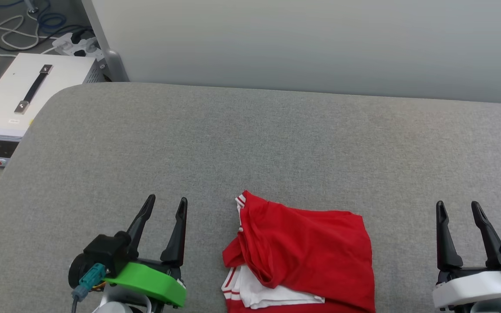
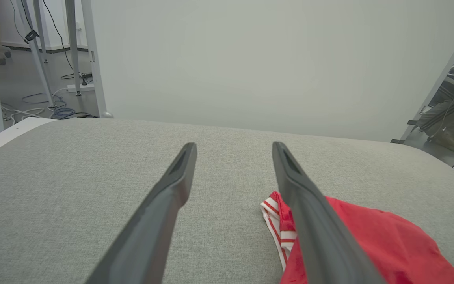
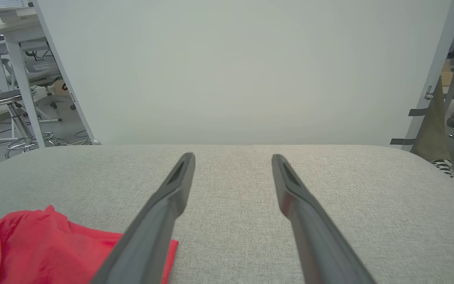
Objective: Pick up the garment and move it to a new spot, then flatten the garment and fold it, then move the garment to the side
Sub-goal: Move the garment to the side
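Found the red jersey-style shirt with white sleeves and red-and-white striped trim [image 1: 302, 252] bunched at the near middle of the grey woven fabric tabletop [image 1: 250, 139], running off the near edge of the head view, a white sleeve poking out from under its left side. Could not tell from the rumpled layers whether folded or merely heaped. Saw the left gripper [image 1: 167, 200], green-cuffed, just left of the shirt and apart from it, dark fingers spread with nothing between them. Saw the right gripper [image 1: 457, 204], white-cuffed, well to the right of the shirt, fingers likewise spread and holding nothing. Beyond both, met grey cloth running up to the far edge. Noted a pale grey partition panel [image 1: 311, 43] behind that edge, and, at far left on the floor, a white box with a black strap handle [image 1: 28, 93] near a white power strip and loose cables [image 1: 78, 45].
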Controlling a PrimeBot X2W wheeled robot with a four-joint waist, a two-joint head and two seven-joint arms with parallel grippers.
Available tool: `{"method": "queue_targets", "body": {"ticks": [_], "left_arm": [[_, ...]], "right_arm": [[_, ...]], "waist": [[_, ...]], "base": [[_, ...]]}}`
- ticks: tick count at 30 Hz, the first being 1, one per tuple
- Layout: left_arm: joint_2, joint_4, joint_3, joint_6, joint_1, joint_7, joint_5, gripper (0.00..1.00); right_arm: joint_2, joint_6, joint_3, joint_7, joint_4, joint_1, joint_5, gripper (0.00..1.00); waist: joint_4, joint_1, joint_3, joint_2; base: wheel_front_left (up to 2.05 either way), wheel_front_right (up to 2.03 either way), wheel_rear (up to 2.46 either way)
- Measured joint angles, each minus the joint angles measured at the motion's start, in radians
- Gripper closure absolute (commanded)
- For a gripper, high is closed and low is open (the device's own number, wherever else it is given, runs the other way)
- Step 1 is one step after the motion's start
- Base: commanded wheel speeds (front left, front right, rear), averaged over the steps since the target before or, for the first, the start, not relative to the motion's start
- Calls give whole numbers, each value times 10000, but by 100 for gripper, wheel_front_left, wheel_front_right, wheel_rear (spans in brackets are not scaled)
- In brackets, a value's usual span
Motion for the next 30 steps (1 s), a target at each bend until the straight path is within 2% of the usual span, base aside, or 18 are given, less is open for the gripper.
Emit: {"method": "queue_targets", "body": {"ticks": [5, 9, 12, 15, 20, 25, 30], "left_arm": [[0, -6, -12, 0, -10, 0, 0, 0], [-2, -19, -6, 0, -44, 0, 0, 0], [-10, -21, -15, 0, -59, 0, 0, 0], [-13, -27, -42, 0, -106, 0, 0, 0], [-29, -38, -123, 0, -361, 0, 2, 0], [-65, -63, -157, 0, -592, 0, 2, 0], [-111, -81, -203, 0, -770, 0, 0, 0]], "right_arm": [[-253, 0, 221, 671, -50, -58, 439, 0], [-748, 0, 663, 2500, -441, -258, 988, 0], [-1216, 0, 1174, 4604, -886, -475, 1634, 0], [-1599, 0, 1546, 7156, -1386, -633, 2266, 0], [-1469, 2, 1310, 11338, -1931, -675, 3033, 0], [-859, 2, 922, 13052, -2019, -1181, 2976, 0], [-474, 2, 826, 13367, -1593, -1501, 2648, 0]], "waist": [[-4, 0, 119, 0], [0, 0, 245, 0], [19, 0, 347, 0], [44, 0, 470, 0], [186, 1, 702, 0], [456, 0, 958, 0], [800, 0, 1256, 0]], "base": [[0, 0, 0], [0, 0, 0], [0, 0, 0], [0, 0, 0], [0, 0, 0], [0, 0, 0], [0, 0, 0]]}}
